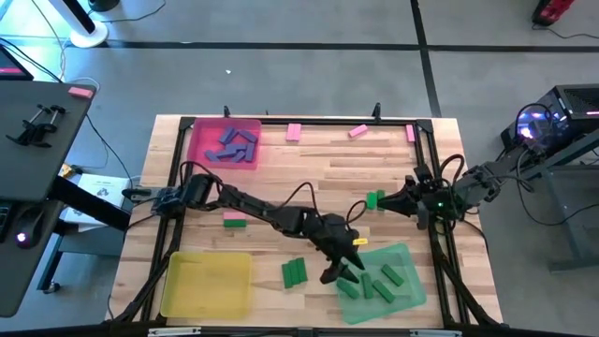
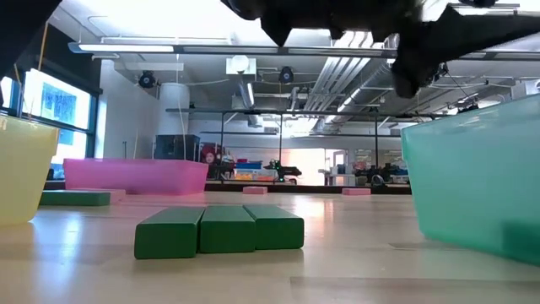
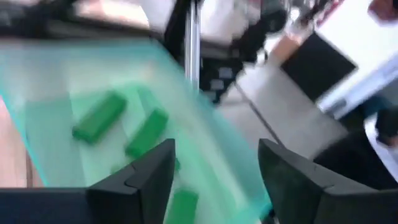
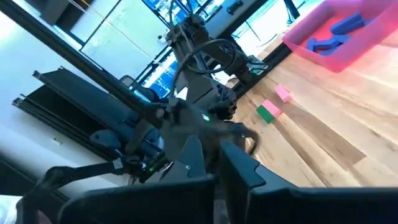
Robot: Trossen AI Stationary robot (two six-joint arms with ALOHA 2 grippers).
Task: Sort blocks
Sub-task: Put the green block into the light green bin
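My left gripper (image 1: 337, 273) (image 3: 217, 180) is open over the near-left part of the green tray (image 1: 410, 292), with nothing between its fingers. Several green blocks (image 1: 376, 283) (image 3: 99, 116) lie in that tray. Three green blocks (image 1: 294, 272) (image 2: 219, 230) lie side by side on the table left of it. Two green blocks lie in front of my right gripper (image 1: 395, 200) (image 4: 217, 171), which is shut and empty above the table's right side. A pink and a green block (image 1: 234, 221) (image 4: 268, 112) lie at centre left. Purple-blue blocks (image 1: 232, 145) fill the pink tray (image 1: 198, 150).
A yellow tray (image 1: 208, 283) stands at the near left. Pink blocks (image 1: 294, 132) (image 1: 357, 131) (image 1: 410, 134) lie along the far edge. My left arm (image 1: 253, 206) stretches across the middle of the table. Bare wood shows at the centre and far right.
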